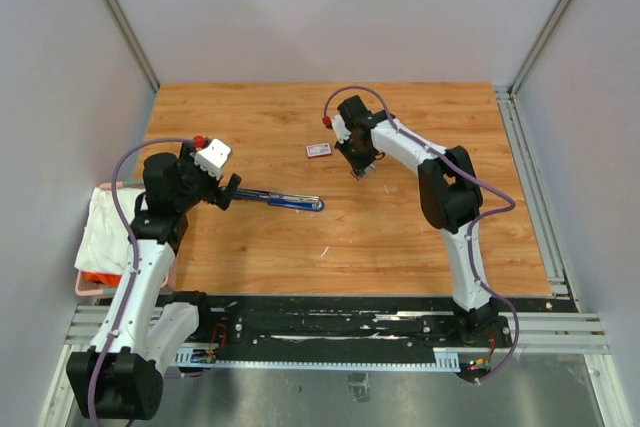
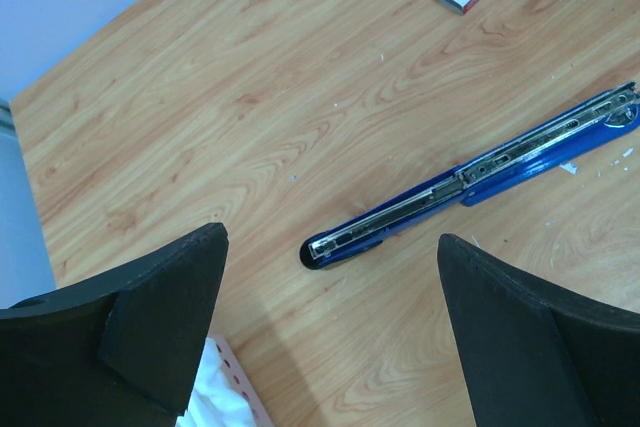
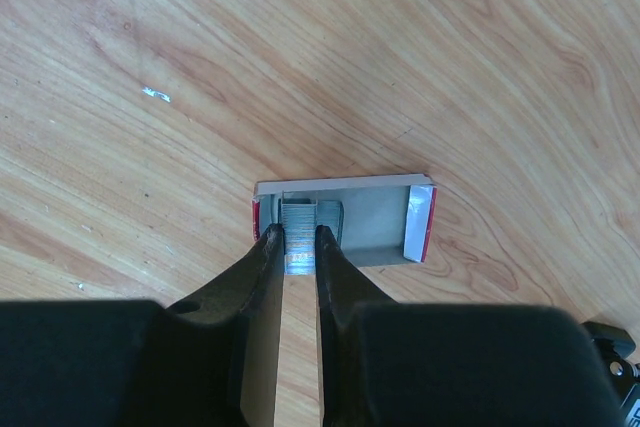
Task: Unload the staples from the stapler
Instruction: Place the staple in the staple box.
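My right hand (image 3: 297, 243) pinches the staples (image 3: 297, 215) by the open box (image 3: 380, 217), likely for dropping in; left hand (image 1: 232, 194) gapes empty near the stapler (image 2: 470, 182).

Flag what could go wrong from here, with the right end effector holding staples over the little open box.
1. The staples are pinched only at the tips of the right end effector; the thin bar could slip or snap and scatter on the table.
2. The open box is small and looks light; a slightly off release might drop them on its rim or nudge it away.
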Robot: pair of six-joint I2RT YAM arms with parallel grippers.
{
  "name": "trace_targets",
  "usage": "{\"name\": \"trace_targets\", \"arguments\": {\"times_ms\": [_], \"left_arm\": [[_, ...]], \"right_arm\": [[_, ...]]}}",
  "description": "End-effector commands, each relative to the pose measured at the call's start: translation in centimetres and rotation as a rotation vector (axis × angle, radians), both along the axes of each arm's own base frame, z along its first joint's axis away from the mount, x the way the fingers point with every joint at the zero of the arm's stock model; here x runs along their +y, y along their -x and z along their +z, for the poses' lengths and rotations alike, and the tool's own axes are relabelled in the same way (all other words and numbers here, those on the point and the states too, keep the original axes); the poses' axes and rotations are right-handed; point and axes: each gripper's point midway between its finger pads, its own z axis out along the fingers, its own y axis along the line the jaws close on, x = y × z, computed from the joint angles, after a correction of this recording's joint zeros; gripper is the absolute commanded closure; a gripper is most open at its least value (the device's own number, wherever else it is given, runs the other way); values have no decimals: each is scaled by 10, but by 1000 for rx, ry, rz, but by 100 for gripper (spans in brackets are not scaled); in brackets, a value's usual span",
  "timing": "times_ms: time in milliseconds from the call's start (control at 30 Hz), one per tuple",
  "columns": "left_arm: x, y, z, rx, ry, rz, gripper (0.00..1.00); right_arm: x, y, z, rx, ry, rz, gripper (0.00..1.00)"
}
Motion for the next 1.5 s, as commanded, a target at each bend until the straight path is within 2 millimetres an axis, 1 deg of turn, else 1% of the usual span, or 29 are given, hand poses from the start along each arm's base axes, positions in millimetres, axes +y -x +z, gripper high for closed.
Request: {"name": "trace_targets", "arguments": {"times_ms": [0,367,700,1000,1467], "left_arm": [[0,-1,-3,-8,-3,-13,2],[-1,-1,-3,-8,0,-16,2],[-1,-1,-4,-7,-1,-18,2],[-1,-1,-4,-5,-1,-18,2],[-1,-1,-5,-4,0,-17,2]], "right_arm": [[-7,4,-4,22,1,7,86],[-10,4,-7,23,18,13,86],[-10,5,0,14,8,14,86],[-10,6,-6,23,16,19,86],[-7,5,7,8,-5,19,79]]}}
